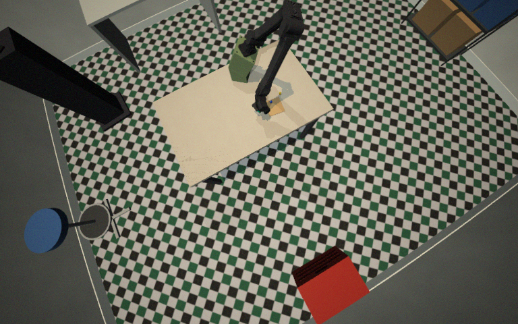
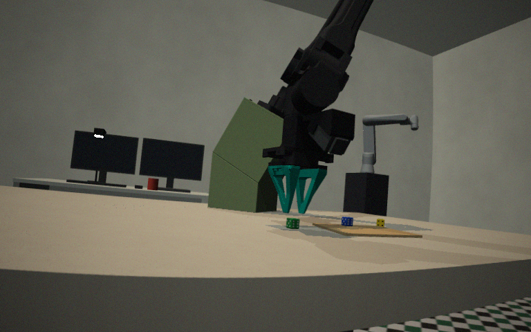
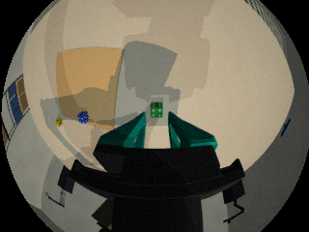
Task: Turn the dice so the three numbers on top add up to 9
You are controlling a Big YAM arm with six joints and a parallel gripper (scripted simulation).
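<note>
A small green die [image 2: 292, 223] lies on the bare table, just left of the thin tan mat [image 2: 368, 230]. My gripper [image 2: 294, 211] hangs a little above this die with its teal fingers a narrow gap apart and nothing between them. In the wrist view the green die [image 3: 156, 108] shows through the gap between the fingertips. A blue die [image 2: 346, 220] sits on the mat at its far edge, about midway along. A yellow die [image 2: 379, 223] sits at the mat's far edge; I cannot tell whether it is fully on the mat. The top numbers are too small to read.
A green slanted box [image 2: 244, 160] stands on the table behind the gripper. The table's right edge is well away from the mat [image 1: 275, 108].
</note>
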